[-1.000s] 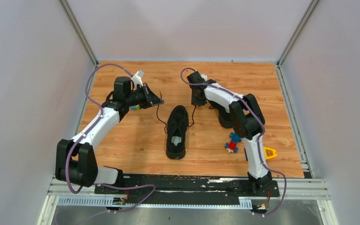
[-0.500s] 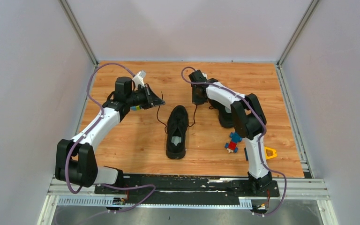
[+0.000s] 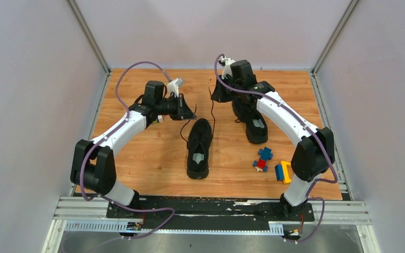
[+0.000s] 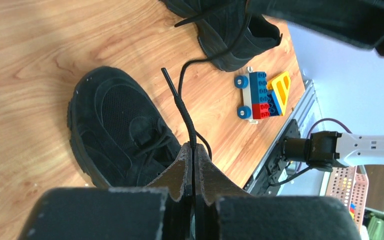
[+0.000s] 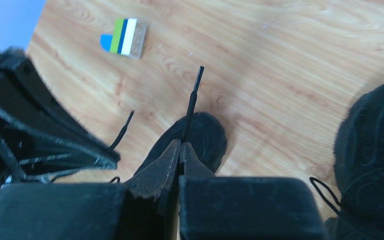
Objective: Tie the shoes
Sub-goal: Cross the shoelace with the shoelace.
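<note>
Wood-grain desk [image 3: 147, 158] between pale walls, and the shoes are out on it. The middle shoe [image 3: 199, 147] lies near the centre with its toe pointing away from the arm bases. The second shoe [image 3: 254, 122] sits to its right and further back, partly under the right arm. Both are black with thin laces.

The left fingers [image 4: 193, 151] are pressed together, pinching the left lace [image 4: 182, 107] a little below its stiff tip, up above the middle shoe. The right fingers [image 5: 181, 146] are likewise squeezed onto the right lace [image 5: 192, 102], whose tip pokes out past them. From above, each lace hangs down to the middle shoe.

A blue and red toy block [image 3: 264, 158] and a yellow and blue one [image 3: 283, 171] lie to the right of the middle shoe. A small striped block [image 5: 123, 36] lies beside the left arm.
</note>
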Controlling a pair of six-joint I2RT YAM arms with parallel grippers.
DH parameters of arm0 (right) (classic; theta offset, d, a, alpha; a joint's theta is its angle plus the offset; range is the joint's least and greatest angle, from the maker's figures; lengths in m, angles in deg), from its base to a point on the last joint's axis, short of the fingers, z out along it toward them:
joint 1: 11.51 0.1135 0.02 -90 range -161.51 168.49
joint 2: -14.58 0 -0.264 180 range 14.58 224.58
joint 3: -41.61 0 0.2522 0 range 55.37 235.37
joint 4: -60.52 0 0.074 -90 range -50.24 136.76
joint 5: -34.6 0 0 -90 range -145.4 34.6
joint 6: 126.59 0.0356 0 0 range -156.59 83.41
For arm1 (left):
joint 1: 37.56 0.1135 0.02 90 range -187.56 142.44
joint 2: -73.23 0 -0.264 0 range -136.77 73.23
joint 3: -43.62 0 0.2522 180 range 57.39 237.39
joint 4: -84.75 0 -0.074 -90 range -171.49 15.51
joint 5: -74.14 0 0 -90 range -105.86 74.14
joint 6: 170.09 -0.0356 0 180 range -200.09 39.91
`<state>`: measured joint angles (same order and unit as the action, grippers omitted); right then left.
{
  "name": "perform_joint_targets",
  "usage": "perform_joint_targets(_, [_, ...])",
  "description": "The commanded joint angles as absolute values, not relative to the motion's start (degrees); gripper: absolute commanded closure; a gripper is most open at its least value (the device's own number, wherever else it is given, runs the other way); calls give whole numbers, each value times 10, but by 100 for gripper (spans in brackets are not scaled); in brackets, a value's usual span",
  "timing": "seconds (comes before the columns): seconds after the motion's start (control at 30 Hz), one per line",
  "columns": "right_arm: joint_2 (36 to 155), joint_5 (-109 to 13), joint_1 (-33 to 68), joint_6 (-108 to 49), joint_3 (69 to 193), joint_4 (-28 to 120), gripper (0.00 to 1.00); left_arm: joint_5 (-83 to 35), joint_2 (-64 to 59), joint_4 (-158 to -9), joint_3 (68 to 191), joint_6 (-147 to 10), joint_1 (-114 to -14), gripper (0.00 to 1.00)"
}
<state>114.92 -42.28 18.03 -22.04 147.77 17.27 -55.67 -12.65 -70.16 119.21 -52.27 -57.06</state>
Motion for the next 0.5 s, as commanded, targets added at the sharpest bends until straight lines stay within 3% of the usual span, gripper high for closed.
perform_joint_targets(0.0, [1135, -319, 180, -252, 1454, 191, 100, -606, -153, -685, 1237, -580, -580, 100])
perform_joint_targets(0.47, [1111, -176, 179, -231, 1459, 202, 100, -646, -192, -689, 1262, -655, -607, 96])
